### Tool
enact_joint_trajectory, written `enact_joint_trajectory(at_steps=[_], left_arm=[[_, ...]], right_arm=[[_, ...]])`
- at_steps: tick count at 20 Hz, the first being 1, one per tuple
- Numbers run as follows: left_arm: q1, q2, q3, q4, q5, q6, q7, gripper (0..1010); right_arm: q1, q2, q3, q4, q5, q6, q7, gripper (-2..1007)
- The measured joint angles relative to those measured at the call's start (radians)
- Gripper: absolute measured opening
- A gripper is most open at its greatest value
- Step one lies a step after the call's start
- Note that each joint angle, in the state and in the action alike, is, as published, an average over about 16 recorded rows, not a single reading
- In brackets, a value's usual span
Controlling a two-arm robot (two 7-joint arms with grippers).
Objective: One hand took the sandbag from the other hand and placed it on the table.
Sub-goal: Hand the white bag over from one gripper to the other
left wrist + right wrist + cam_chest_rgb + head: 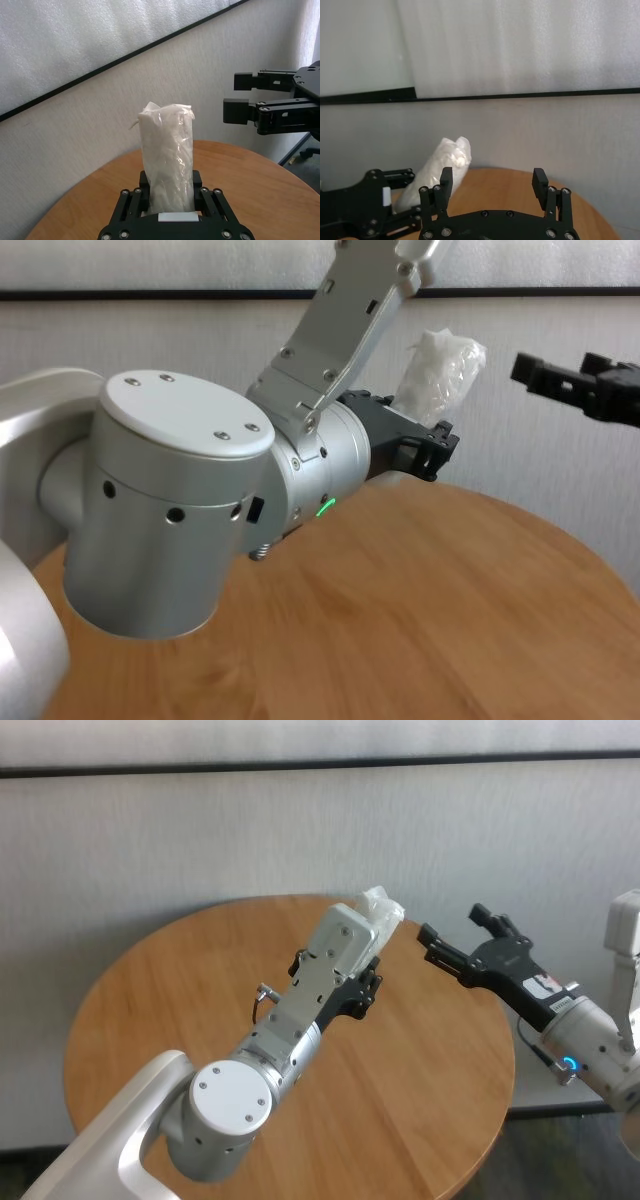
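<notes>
My left gripper (365, 982), on the wrist with the green light (324, 506), is shut on the lower end of the white sandbag (383, 910). It holds the bag in the air above the far part of the round wooden table (200, 990). In the left wrist view the sandbag (166, 155) sticks out beyond the fingers (144, 183). My right gripper (455, 923), on the blue-ringed wrist (570, 1065), is open and empty. It points at the bag from the right, a short gap away, not touching. In the right wrist view the sandbag (440, 167) lies ahead of the open fingers (446, 176).
A pale wall with a dark horizontal strip (320, 762) stands close behind the table. The right arm reaches in over the table's right edge (508, 1050). Dark floor (560, 1160) shows beyond that edge.
</notes>
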Motion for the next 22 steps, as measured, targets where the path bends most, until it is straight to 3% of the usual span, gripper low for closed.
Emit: enact_joint_trajectory(at_steps=[6, 10, 16, 22], left_arm=[[0.000, 0.000, 0.000, 0.000, 0.000, 0.000, 0.000, 502], [0.000, 0.000, 0.000, 0.000, 0.000, 0.000, 0.000, 502], [0.000, 0.000, 0.000, 0.000, 0.000, -0.001, 0.000, 502], [0.000, 0.000, 0.000, 0.000, 0.000, 0.000, 0.000, 502]], right_arm=[[0.021, -0.053, 0.021, 0.035, 0.153, 0.083, 0.085, 1001], [0.036, -0.079, 0.019, 0.058, 0.226, 0.136, 0.125, 1001], [0.063, -0.097, -0.004, 0.089, 0.287, 0.190, 0.170, 1001], [0.093, -0.100, -0.035, 0.118, 0.313, 0.210, 0.205, 1001]])
